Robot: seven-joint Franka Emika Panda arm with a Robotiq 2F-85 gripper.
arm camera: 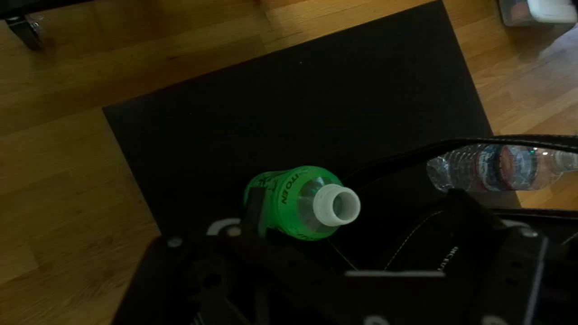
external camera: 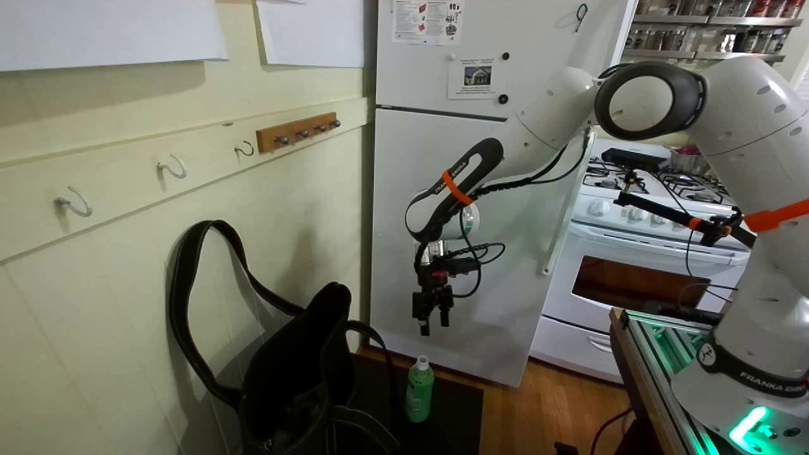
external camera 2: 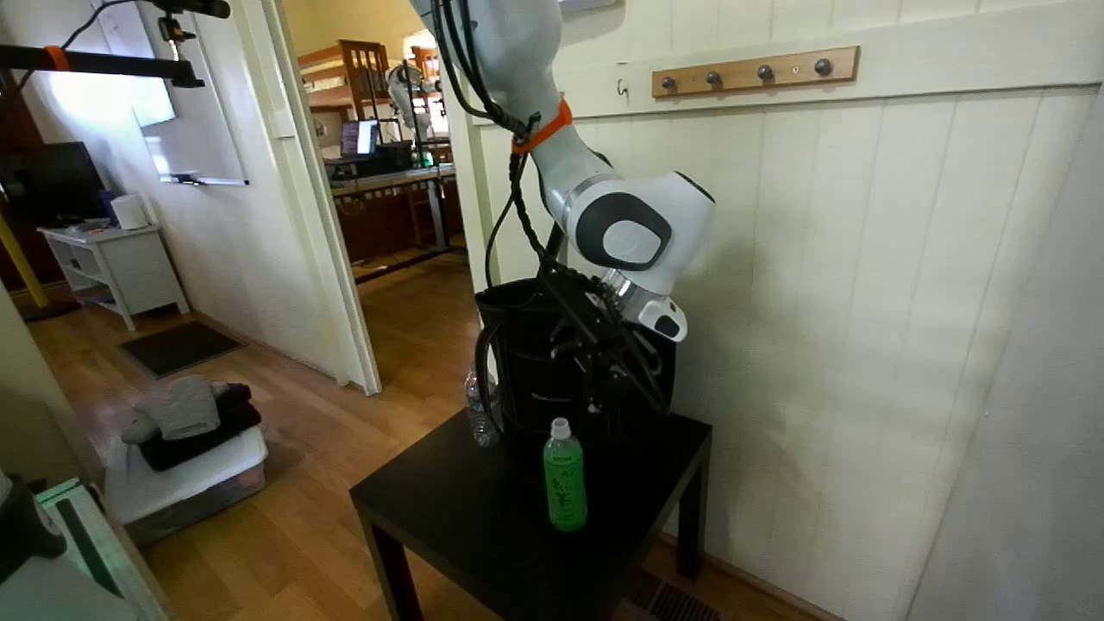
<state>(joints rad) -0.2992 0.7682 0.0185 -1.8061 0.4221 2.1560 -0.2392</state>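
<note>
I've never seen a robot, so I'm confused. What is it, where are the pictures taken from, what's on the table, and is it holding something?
The white machine is a robot arm. Its end effector is like a hand with two fingers; they are spread apart and hold nothing. Two pictures come from cameras outside the robot. The darker one comes from a camera on its wrist, looking down. On the black table stand a green bottle with an open top, a clear bottle and a black bag. The fingers hang higher than the green bottle, not touching it.
</note>
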